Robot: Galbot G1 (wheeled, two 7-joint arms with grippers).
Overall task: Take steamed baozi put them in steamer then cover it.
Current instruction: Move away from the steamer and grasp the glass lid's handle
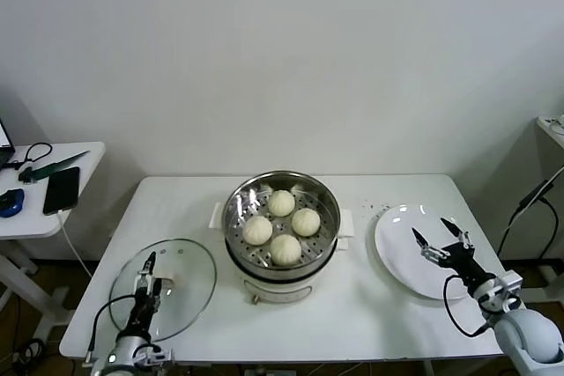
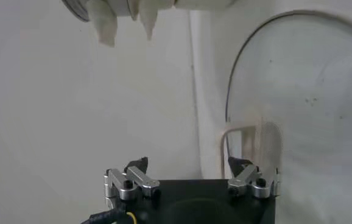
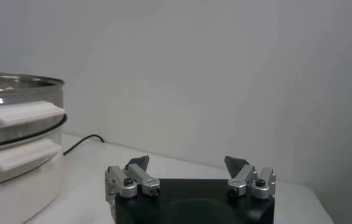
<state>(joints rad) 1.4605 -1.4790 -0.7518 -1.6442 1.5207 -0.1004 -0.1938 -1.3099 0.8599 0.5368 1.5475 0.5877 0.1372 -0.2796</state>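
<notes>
The left gripper (image 1: 150,263) hangs over the middle of the cover (image 1: 181,292), pointing away from the robot, its fingers spread apart with nothing between them. The right gripper (image 1: 438,237) hovers above the white plate (image 1: 397,231) to the right of the steamer (image 1: 282,226), fingers likewise spread wide and empty, wrist angled in toward the steamer
</notes>
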